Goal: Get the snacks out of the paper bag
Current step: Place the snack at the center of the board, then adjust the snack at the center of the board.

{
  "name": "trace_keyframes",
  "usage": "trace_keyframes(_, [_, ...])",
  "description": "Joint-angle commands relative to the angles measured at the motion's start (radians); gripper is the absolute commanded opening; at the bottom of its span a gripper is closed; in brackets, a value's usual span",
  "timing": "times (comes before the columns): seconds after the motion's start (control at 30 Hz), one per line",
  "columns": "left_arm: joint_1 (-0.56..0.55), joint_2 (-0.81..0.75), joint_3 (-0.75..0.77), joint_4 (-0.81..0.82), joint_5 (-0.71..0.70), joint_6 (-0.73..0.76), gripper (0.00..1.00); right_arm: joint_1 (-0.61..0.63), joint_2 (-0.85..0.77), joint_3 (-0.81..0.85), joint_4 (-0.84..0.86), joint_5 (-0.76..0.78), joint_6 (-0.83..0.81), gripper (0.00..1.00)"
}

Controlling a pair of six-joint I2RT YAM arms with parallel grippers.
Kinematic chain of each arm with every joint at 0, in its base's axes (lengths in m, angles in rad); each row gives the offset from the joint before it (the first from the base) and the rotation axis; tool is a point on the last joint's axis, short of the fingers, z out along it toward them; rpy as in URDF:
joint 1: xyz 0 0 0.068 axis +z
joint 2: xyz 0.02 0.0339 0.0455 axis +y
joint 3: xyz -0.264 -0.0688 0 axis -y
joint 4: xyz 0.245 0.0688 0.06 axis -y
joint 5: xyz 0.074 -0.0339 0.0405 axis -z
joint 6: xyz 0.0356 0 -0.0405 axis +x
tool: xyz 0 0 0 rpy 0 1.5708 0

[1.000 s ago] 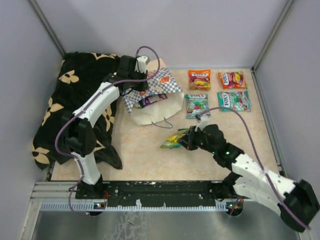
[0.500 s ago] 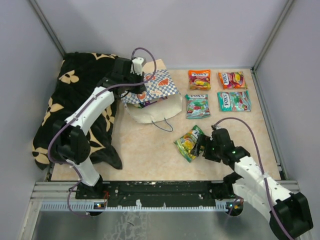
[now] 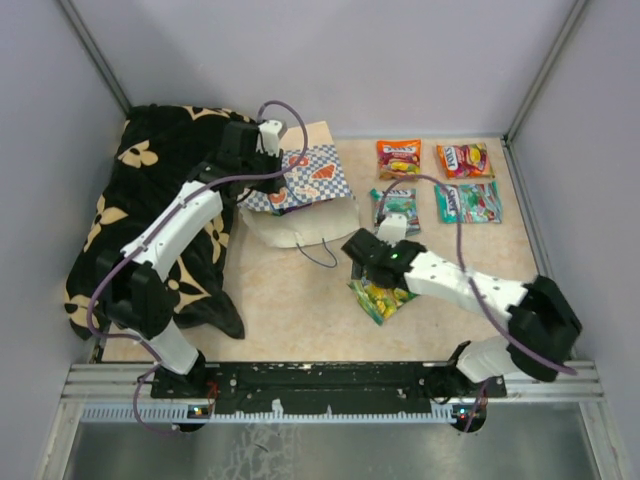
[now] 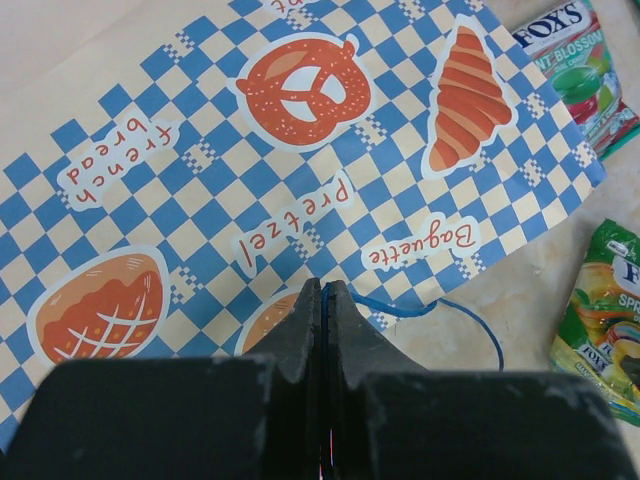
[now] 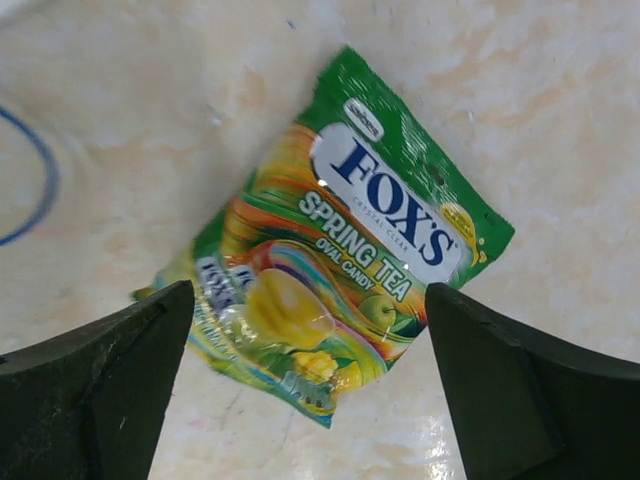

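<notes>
Just let go of the green packet (image 5: pixel 330 270), now flat on the table (image 3: pixel 290 295) near the bag (image 3: pixel 312 185). Hovering over it with the right gripper (image 5: pixel 308 300) spread wide, empty. Pinching the bag's edge tight with the left gripper (image 4: pixel 323 300). Probably back in for another next.

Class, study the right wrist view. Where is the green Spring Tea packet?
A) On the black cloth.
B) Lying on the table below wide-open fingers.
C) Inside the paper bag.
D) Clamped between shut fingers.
B: the green packet lies flat on the table, and the right gripper has its fingers spread wide on either side of it.
</notes>
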Motion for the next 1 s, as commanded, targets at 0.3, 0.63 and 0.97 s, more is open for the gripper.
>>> trace_keyframes(0.3, [0.005, -0.041, -0.058, 0.028, -0.010, 0.014, 0.00, -0.039, 0.130, -0.297, 0.407, -0.188, -0.145, 0.94])
trace_keyframes(0.63, [0.006, -0.047, -0.075, 0.039, 0.009, 0.002, 0.00, -0.145, 0.149, -0.144, 0.221, -0.370, -0.531, 0.99])
trace_keyframes(0.97, [0.005, -0.063, -0.072, 0.042, 0.008, -0.005, 0.00, -0.131, -0.198, -0.139, 0.362, -0.127, 0.083, 0.92])
